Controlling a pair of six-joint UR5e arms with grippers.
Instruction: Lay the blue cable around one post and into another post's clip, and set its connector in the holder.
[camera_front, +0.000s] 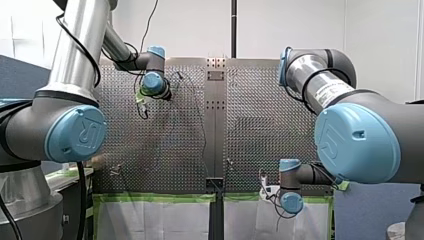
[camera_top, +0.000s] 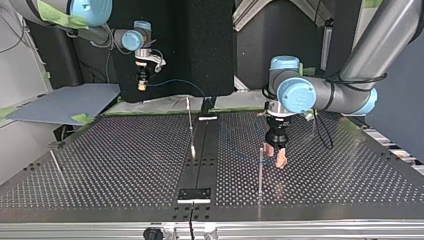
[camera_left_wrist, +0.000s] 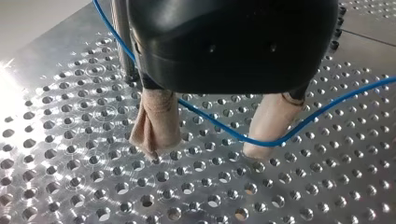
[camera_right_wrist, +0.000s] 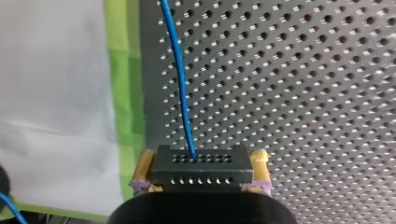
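right gripper (camera_right_wrist: 201, 159): we're pinching the connector (camera_right_wrist: 201, 175), anchoring blue cable (camera_right_wrist: 179, 84)
left gripper (camera_left_wrist: 203, 150): spread, letting it slide; post (camera_left_wrist: 120, 37) at 10 o'clock

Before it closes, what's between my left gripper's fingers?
The blue cable crosses the gap between my left gripper's open fingers, just over the perforated table; the left wrist view shows it.

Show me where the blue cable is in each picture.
Front view: only a thin dark line by the centre strip; unsure.
Top view: blue cable arcs from my right tool, upper left.
Left wrist view: blue cable sags across my open left tool.
Right wrist view: blue cable leaves the gripped connector.
Shared: perforated table.
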